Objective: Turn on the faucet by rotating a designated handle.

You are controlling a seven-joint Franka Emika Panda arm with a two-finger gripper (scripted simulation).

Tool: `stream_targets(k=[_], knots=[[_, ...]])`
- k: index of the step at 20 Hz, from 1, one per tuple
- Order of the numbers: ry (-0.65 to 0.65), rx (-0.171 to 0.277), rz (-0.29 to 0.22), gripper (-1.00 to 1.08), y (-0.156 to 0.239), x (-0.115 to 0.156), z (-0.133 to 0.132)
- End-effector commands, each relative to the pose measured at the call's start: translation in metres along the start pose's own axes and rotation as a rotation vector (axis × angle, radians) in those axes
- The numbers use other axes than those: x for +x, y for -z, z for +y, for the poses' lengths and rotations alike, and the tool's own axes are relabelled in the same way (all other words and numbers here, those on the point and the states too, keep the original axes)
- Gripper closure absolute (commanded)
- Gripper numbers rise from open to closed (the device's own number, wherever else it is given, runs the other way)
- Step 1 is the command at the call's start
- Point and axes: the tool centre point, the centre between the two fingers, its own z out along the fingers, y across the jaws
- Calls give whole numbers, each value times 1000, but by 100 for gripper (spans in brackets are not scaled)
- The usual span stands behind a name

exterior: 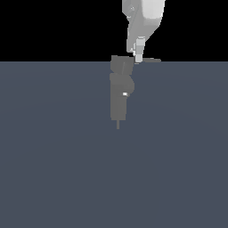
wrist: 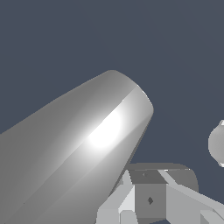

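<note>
The faucet [exterior: 119, 91] is a matte grey upright column with a rounded bulge, a tiny white spot [exterior: 125, 94] and a thin pin [exterior: 118, 124] at its near end. A blocky grey hub [exterior: 121, 65] sits at its far end. The thin flat handle [exterior: 151, 60] runs from the hub toward the exterior view's right. My gripper [exterior: 139, 58] comes down from above and its tip is at the handle, right beside the hub. Its fingers show as one pale block, so their gap is hidden. In the wrist view a large grey tapering body [wrist: 87, 144] fills the picture close up.
The white glossy arm [exterior: 143, 20] hangs down from the top of the exterior view. The flat blue-grey floor [exterior: 53, 169] spreads all around the faucet. Pale blocky parts [wrist: 148, 199] and a rounded grey shape [wrist: 217, 144] show at the wrist view's edges.
</note>
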Motion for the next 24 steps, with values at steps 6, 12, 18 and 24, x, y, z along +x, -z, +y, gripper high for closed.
stream_targets(k=[6, 12, 18, 24], knots=[[-24, 2, -1, 108, -2, 32, -16], [-29, 3, -2, 108, -1, 48, -28], [-34, 5, -2, 108, 0, 65, -39], [-39, 6, -3, 108, 0, 78, -48]])
